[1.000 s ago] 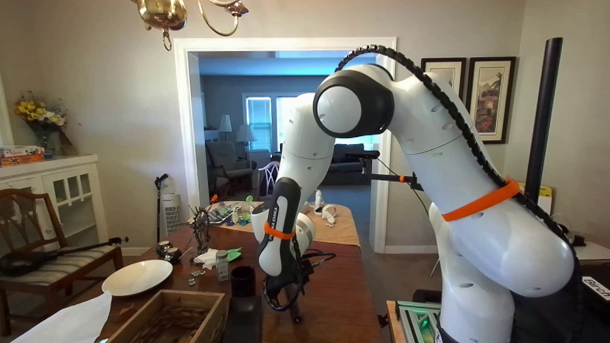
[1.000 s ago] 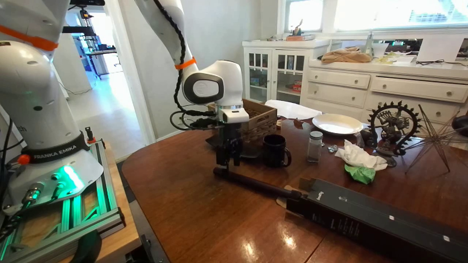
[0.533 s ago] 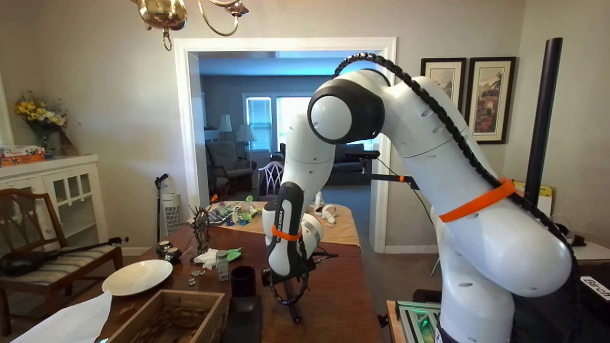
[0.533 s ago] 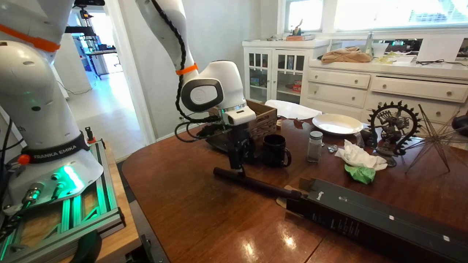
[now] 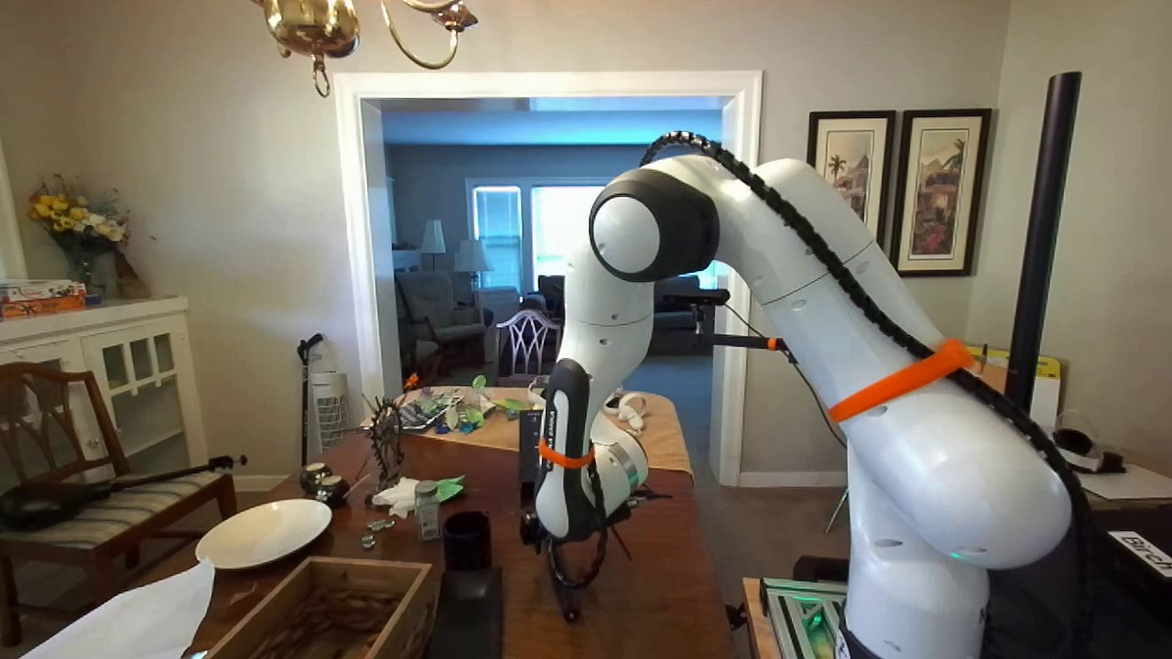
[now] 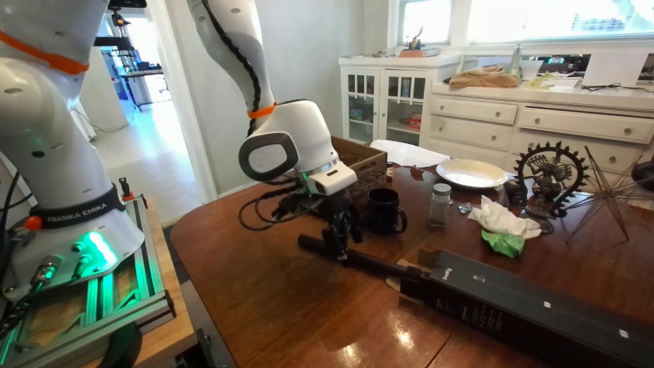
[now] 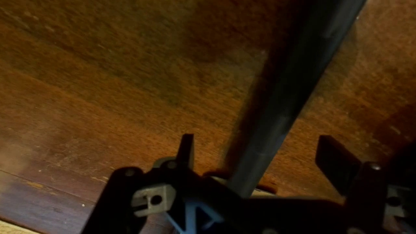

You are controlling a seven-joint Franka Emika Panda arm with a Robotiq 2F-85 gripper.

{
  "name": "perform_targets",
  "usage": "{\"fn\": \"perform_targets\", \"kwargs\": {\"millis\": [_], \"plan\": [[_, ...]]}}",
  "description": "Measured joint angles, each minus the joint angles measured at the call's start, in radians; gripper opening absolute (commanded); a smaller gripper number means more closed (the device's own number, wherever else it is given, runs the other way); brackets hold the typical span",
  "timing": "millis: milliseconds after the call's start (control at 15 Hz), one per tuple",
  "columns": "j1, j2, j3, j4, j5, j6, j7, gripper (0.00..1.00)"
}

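Both exterior views share the table (image 6: 245,276), facing respectively a door frame (image 5: 549,85) and drawers (image 6: 577,124) beyond it; the wrist view looks closely down on it.

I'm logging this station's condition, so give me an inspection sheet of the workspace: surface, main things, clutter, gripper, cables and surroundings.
Surface: glossy wooden table, pale marks in the wrist view.
Main things: dark tube along the table, one end at the long black box.
Clutter: black mug, lidded glass jar, white plate, wooden crate, ornate statue, crumpled white tissue.
Gripper: open; the wrist view shows the tube between its fingertips, gaps on both sides.
Cables: black cable along the robot arm, looping near the gripper; damage, nothing seen.
Surroundings: white cabinet, striped-seat chair, brass chandelier.
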Motion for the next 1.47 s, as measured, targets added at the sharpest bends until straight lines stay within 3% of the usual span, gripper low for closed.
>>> {"fn": "perform_targets", "kwargs": {"millis": [533, 1000, 1267, 1467], "plan": [[-0.172, 0.023, 0.174, 0.001, 0.032, 0.081, -0.093, 0.09], [-0.185, 0.005, 0.201, -0.002, 0.119, 0.046, -0.089, 0.08], [-0.137, -0.026, 0.182, -0.006, 0.167, -0.045, -0.085, 0.08], [-0.067, -0.062, 0.129, -0.016, 0.175, -0.158, -0.071, 0.08]]}}
